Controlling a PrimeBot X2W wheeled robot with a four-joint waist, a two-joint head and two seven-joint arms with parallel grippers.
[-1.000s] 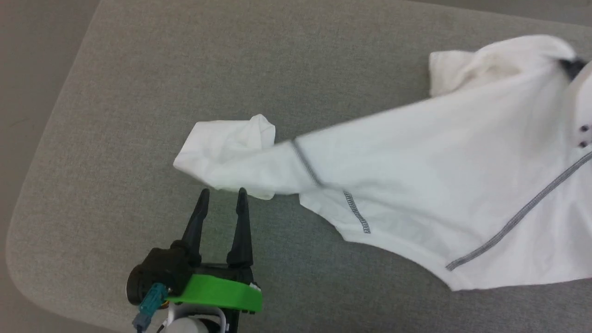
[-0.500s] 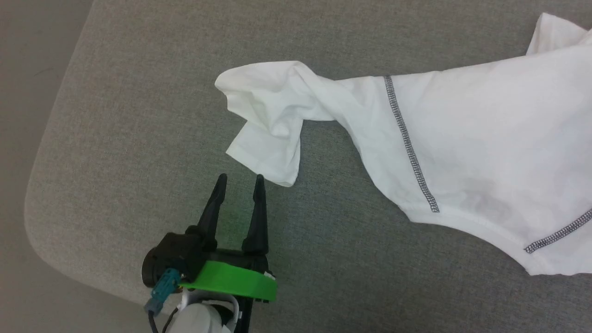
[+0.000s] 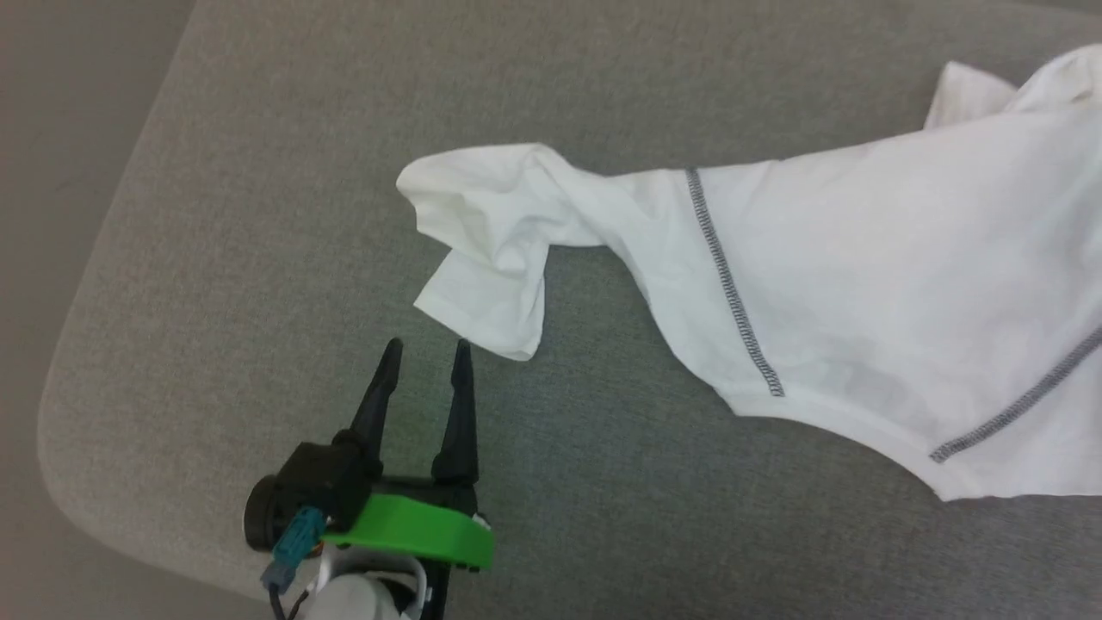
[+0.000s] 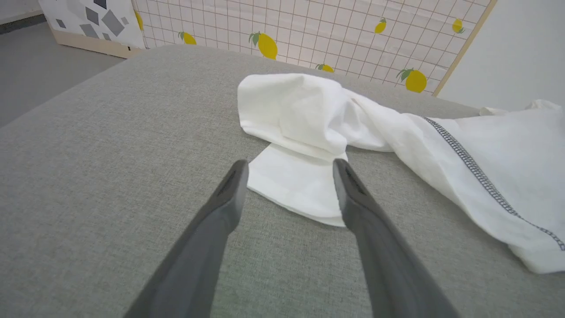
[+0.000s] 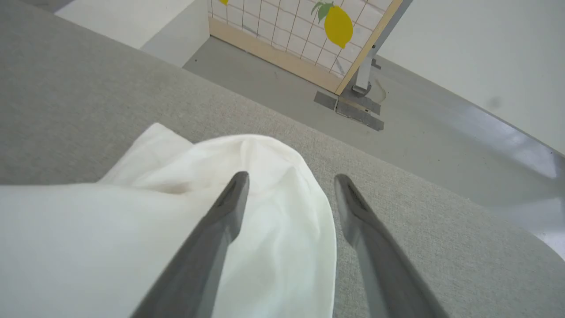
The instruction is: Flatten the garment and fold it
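Grey fabric surface (image 3: 258, 215) under rumpled white garment (image 3: 861, 258), dark zigzag seams

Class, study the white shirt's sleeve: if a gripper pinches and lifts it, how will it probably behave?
Probably floppy: the sleeve lies crumpled and doubled over itself. Likely light: the garment looks thin. Pushed, it would probably bunch rather than slide on the textured grey surface.

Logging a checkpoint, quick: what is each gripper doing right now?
Left gripper: open, empty, tips near the garment sleeve end.
Right gripper: open over the garment, gripping nothing.
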